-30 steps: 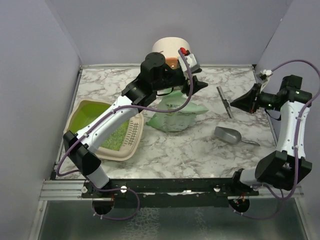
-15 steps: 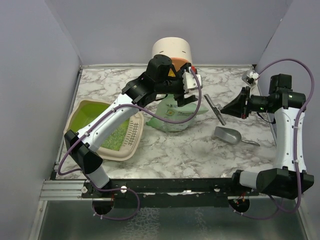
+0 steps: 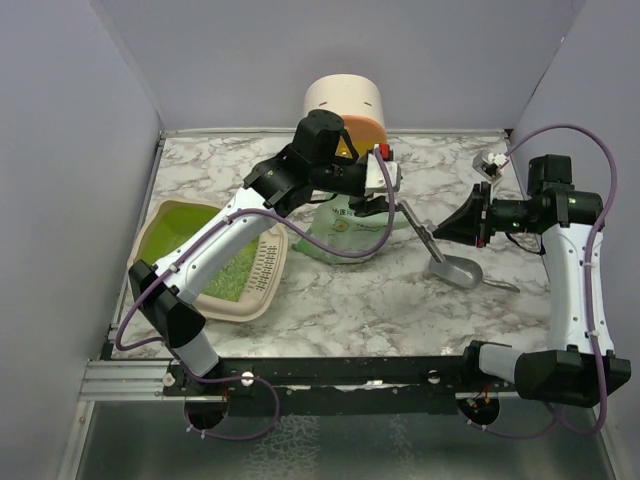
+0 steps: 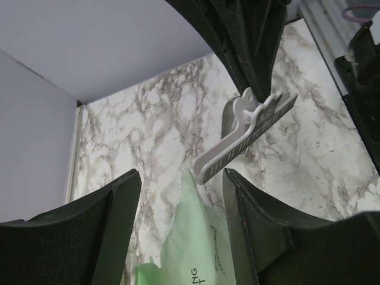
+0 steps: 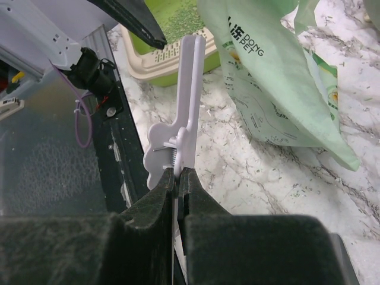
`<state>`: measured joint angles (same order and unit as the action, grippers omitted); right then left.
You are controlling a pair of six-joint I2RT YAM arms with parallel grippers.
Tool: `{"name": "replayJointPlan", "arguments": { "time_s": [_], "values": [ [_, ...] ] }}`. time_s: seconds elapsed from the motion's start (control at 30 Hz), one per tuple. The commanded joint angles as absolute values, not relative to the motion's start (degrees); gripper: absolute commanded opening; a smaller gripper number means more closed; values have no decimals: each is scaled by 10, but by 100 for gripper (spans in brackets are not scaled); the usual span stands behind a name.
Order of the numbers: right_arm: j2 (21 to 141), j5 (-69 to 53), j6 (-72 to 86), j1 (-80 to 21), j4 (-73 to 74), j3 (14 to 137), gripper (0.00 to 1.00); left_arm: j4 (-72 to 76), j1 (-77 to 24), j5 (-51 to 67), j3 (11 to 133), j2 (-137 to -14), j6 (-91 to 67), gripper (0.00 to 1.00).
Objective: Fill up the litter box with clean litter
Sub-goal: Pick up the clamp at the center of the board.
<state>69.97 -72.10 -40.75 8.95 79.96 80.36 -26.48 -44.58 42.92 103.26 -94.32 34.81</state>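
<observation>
**Step in hand:** opening the bag (image 3: 345, 238). The clip (image 5: 189, 101) is off it, clenched flat in the right hand (image 5: 177, 176) and held in the air near the scoop (image 3: 455, 270).

**Left hand** (image 4: 181, 178): released. One finger stands on each side of the bag's peaked top without pinching it, and marble shows between one finger and the film.

**Task things:** the box (image 3: 268, 262) lies at the left of the bench (image 3: 350, 300), partly under the left arm. The bag stands mid-bench, just right of the box. Loose litter is seen in the box, and more is judged to be inside the bag. The box floor shows a grainy green layer of litter.

**Next move, as judged:**
- The right hand sets the clip down away from the box.
- The left hand closes on the bag top. The film is soft and will crumple, so a firm bite is needed.
- The bag then goes over the box and is tipped. Whether its mouth is open cannot be told.

**Views compared:**
- Left wrist: shows the gap between the fingers and the bag, which the overhead view hides under the arm.
- Right wrist: shows the grip on the clip, the bag's print and the grain in the box.
- Overhead: shows the scoop and the overall layout
</observation>
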Motion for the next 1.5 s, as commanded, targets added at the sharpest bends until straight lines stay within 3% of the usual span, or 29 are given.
{"name": "replayJointPlan", "arguments": {
  "time_s": [0.0,0.23,0.43,0.8,1.47],
  "values": [
    [679,-741,-389,80,808,816,1,-301,-441,518,1056,-958,366,59],
    [684,-737,-393,73,808,812,1,-317,-440,555,1078,-1001,366,52],
    [686,-734,-395,72,808,811,1,-326,-433,572,1107,-1022,362,36],
    [690,-736,-398,72,808,808,1,-326,-415,630,1108,-1016,353,44],
    [686,-741,-401,70,808,806,1,-325,-401,725,1151,-1062,296,44]
  ]
}}
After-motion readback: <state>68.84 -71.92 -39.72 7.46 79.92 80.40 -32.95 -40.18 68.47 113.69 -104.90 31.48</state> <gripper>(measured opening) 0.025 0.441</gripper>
